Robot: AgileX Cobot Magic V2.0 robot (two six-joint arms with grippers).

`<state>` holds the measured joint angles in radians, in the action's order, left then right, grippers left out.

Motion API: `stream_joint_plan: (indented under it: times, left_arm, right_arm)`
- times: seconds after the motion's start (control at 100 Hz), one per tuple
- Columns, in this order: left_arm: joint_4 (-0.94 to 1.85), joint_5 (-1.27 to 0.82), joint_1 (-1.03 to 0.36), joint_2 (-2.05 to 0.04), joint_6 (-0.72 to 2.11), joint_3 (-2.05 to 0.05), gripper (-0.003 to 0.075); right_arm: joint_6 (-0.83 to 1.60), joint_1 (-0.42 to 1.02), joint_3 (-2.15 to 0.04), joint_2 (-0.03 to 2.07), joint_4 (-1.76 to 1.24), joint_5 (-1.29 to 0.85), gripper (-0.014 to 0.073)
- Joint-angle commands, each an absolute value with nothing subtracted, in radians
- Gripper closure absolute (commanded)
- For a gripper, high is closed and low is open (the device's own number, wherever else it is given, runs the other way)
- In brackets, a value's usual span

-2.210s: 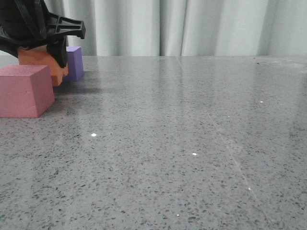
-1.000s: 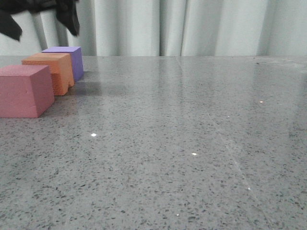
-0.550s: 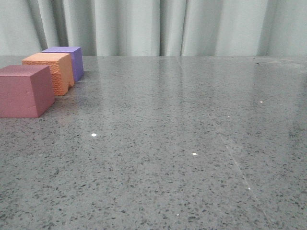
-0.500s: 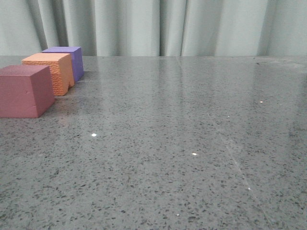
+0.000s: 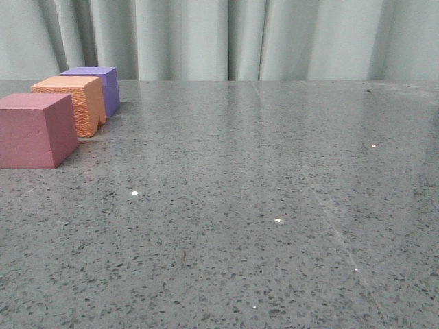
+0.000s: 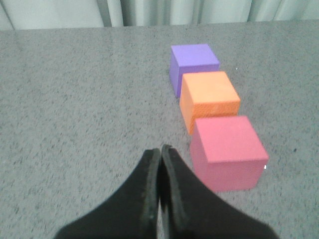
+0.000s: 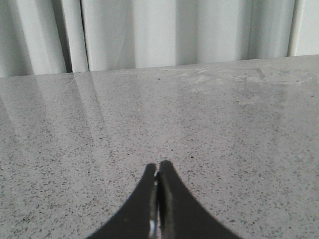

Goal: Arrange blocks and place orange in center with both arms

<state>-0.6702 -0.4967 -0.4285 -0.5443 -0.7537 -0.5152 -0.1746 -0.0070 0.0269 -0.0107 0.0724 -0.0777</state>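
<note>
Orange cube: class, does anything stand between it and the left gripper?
Yes, the pink-red cube stands nearest the left gripper, whose jaws are shut; the orange cube sits behind it, in the middle of the row, before the purple cube.

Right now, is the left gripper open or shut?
Shut and empty. In the left wrist view the black left gripper has its fingers pressed together, holding nothing, pulled back from the pink-red foam cube.

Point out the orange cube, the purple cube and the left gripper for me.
orange cube [image 6: 209, 93], left wrist view, top face.
purple cube [image 6: 193, 55], left wrist view, top face.
left gripper [image 6: 161, 153], left wrist view, closed fingertips.
</note>
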Motion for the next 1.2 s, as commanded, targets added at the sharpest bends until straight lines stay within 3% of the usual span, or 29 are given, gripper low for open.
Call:
stream_joint_plan:
  times: [0.0, 0.89, 1.07, 1.19]
  left_arm:
    - [-0.692, -0.452, -0.426, -0.49, -0.757, -0.504, 0.0739]
    - [-0.659, -0.432, -0.424, -0.448, -0.75, -0.487, 0.0739]
    - [-0.445, -0.399, -0.376, -0.435, -0.442, -0.479, 0.0739]
    - [-0.251, -0.267, -0.284, -0.394, -0.208, -0.424, 0.0739]
  right_arm:
    - [-0.167, -0.013, 0.014, -0.035, 0.073, 0.014, 0.0661]
    - [-0.167, -0.013, 0.014, -0.035, 0.073, 0.014, 0.0661]
    - [-0.167, -0.013, 0.014, -0.035, 0.073, 0.014, 0.0661]
    - [-0.167, -0.013, 0.014, -0.035, 0.073, 0.014, 0.0661]
